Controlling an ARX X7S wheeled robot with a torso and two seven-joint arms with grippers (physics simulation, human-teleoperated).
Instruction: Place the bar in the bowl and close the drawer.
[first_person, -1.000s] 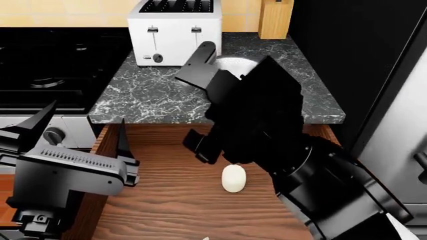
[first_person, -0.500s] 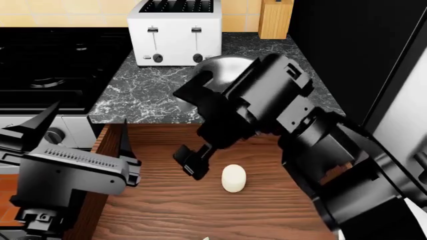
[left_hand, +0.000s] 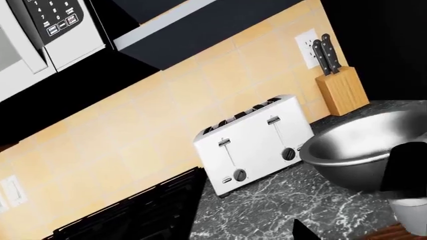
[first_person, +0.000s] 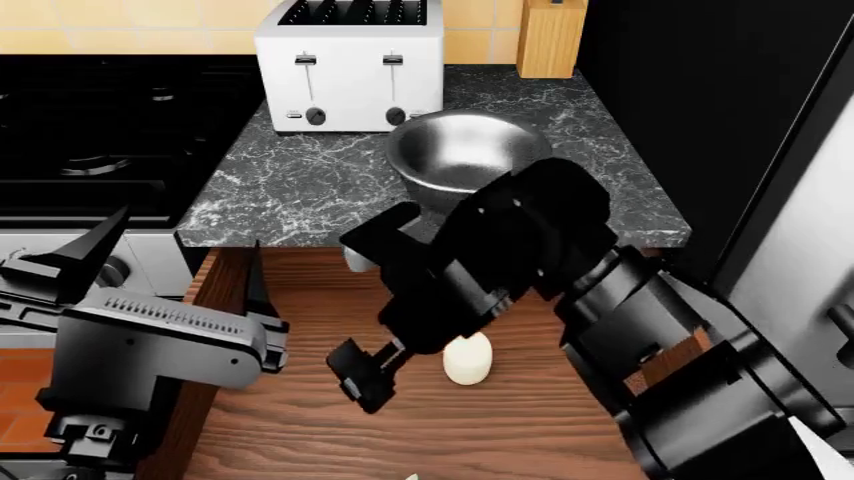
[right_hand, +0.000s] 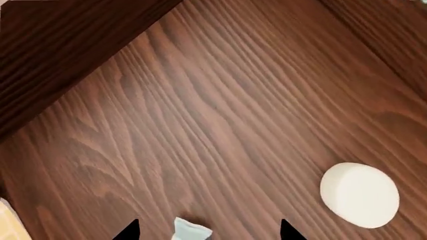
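Observation:
The drawer (first_person: 307, 440) stands open below the counter, and its handle is out of view. In the right wrist view a pale wrapper end of the bar (right_hand: 191, 231) lies on the drawer floor (right_hand: 200, 125), between my right gripper's (right_hand: 208, 233) two dark fingertips. That gripper (first_person: 367, 375) is open and hangs low inside the drawer, holding nothing. The steel bowl (first_person: 461, 150) sits empty on the counter in front of the toaster and also shows in the left wrist view as the bowl (left_hand: 363, 150). My left gripper (first_person: 180, 250) is open at the drawer's left side, apart from everything.
A short white cylinder (first_person: 467, 360) lies on the drawer floor just right of my right gripper; the right wrist view shows the cylinder (right_hand: 360, 195) too. A white toaster (first_person: 354, 65) and a knife block (first_person: 550, 38) stand at the counter's back. A black stove (first_person: 94, 130) is at left.
My right arm has swung off the counter and down into the drawer, its gripper moving toward me and left. The bowl, hidden before, now shows. The left arm has barely moved.

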